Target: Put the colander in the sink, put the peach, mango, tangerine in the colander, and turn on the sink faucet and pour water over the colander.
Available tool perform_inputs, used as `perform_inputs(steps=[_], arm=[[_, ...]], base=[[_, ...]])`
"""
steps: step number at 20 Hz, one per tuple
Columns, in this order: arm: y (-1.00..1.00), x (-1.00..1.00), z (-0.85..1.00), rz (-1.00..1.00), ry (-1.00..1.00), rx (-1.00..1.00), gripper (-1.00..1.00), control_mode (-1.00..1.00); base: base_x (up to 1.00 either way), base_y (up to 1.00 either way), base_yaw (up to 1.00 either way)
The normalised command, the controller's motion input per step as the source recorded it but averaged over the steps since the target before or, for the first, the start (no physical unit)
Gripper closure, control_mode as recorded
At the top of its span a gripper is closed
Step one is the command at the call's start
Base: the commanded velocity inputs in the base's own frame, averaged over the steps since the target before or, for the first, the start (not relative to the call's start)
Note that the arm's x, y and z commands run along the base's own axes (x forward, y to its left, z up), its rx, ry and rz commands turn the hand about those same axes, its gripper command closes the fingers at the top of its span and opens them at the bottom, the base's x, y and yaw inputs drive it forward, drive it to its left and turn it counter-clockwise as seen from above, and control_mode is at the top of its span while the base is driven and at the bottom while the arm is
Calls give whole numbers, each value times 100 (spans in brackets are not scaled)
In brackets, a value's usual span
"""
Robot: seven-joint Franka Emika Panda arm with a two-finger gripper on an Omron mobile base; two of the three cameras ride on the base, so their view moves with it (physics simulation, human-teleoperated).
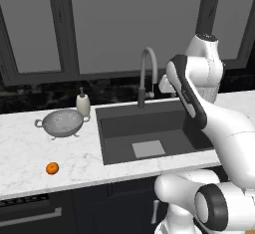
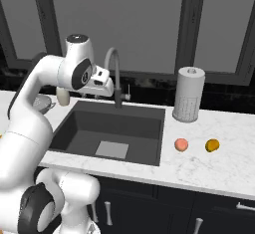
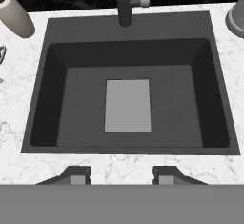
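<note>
While the tool [image 3: 122, 174] hangs empty, jaws apart, over the sink [image 3: 52, 99], the faucet [image 1: 148, 73] rises just behind.

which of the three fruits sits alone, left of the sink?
The tangerine: the vivid orange ball near the counter's front edge, in front of the colander. The peach and mango lie side by side right of the sink.

colander [image 2: 44, 102]: mostly cut off at left edge | sink faucet [image 3: 125, 1]: spout cut off at top edge
</note>
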Motion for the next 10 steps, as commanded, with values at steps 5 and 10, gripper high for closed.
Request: perform_inputs(steps=[5,10], arm=[[18,-16,0,-2,-8,0,-100,-100],[94,-29,0,-6,-6,0,-100,-100]], base=[[0,0,0],[0,0,0]])
